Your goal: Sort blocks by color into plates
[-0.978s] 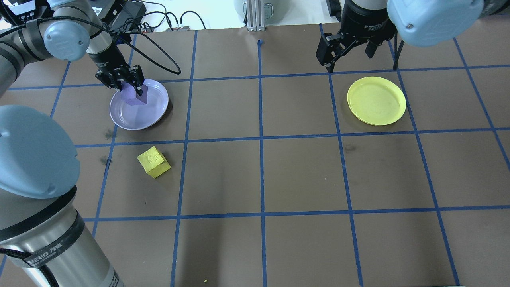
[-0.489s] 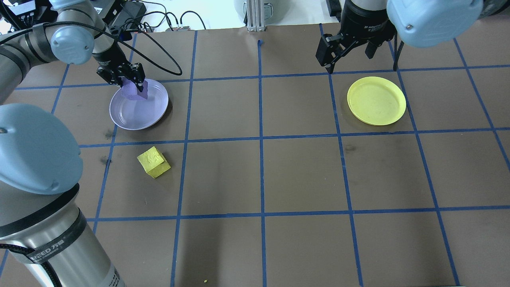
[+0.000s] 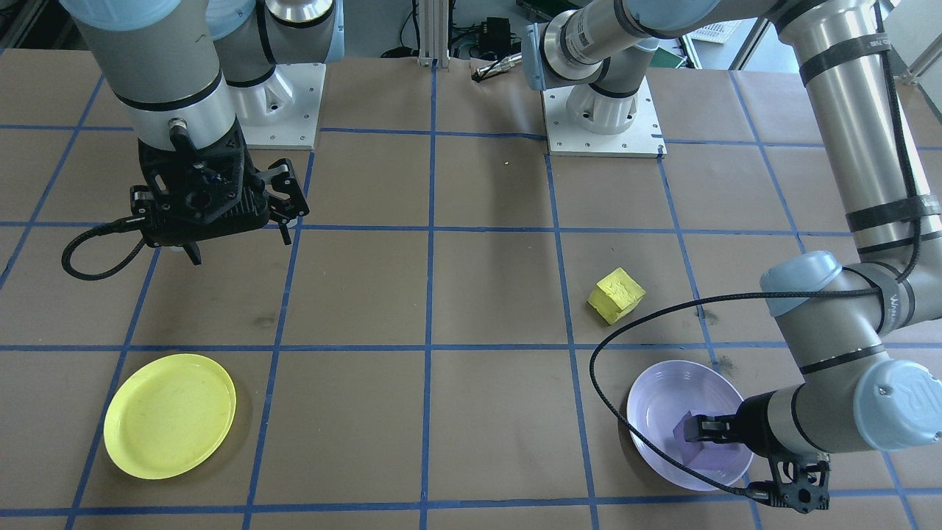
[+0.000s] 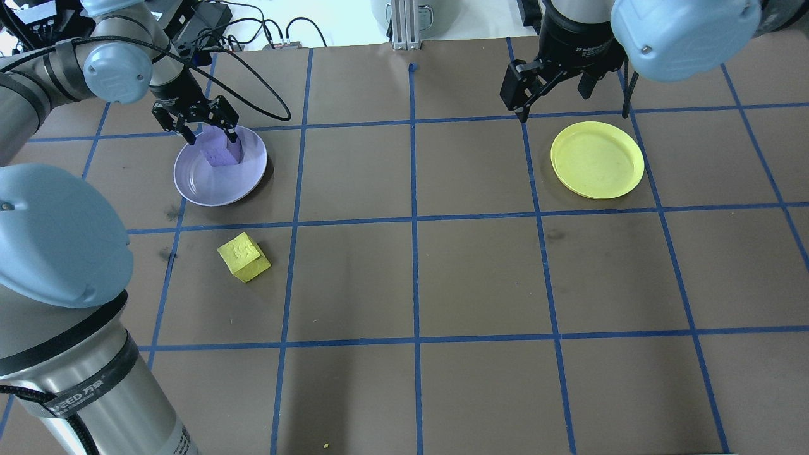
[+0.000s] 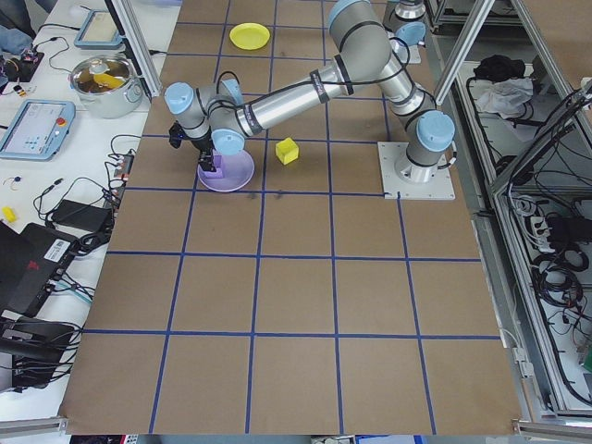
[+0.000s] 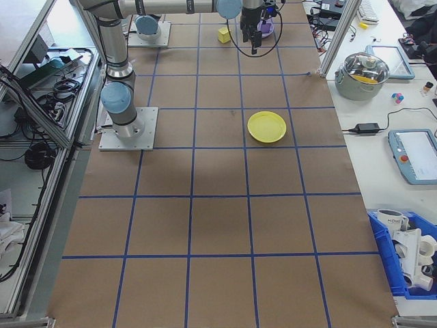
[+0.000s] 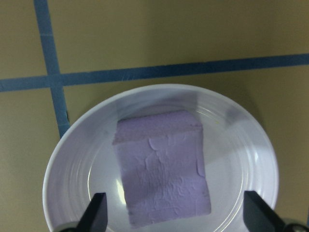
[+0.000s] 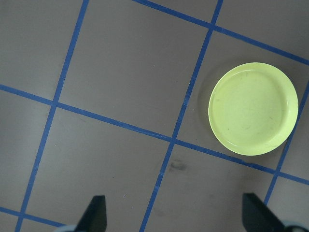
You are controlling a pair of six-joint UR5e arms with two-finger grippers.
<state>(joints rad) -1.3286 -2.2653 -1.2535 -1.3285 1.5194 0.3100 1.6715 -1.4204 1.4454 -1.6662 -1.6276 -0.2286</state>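
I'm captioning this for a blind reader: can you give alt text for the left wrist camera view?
A purple block sits in a pale lavender plate on a brown table with blue tape lines; the left claw's open fingertips flank the block without touching it.

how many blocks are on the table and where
2. The purple block sits in the lavender plate, just below the open left tool. The yellow block lies on the bare table, nearer the robot than that plate. None seem hidden.

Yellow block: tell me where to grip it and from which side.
Grip the yellow block from straight above, fingers on two opposite side faces. It sits flat on the table, turned off the grid lines, so rotate the wrist to match. Nothing crowds it.
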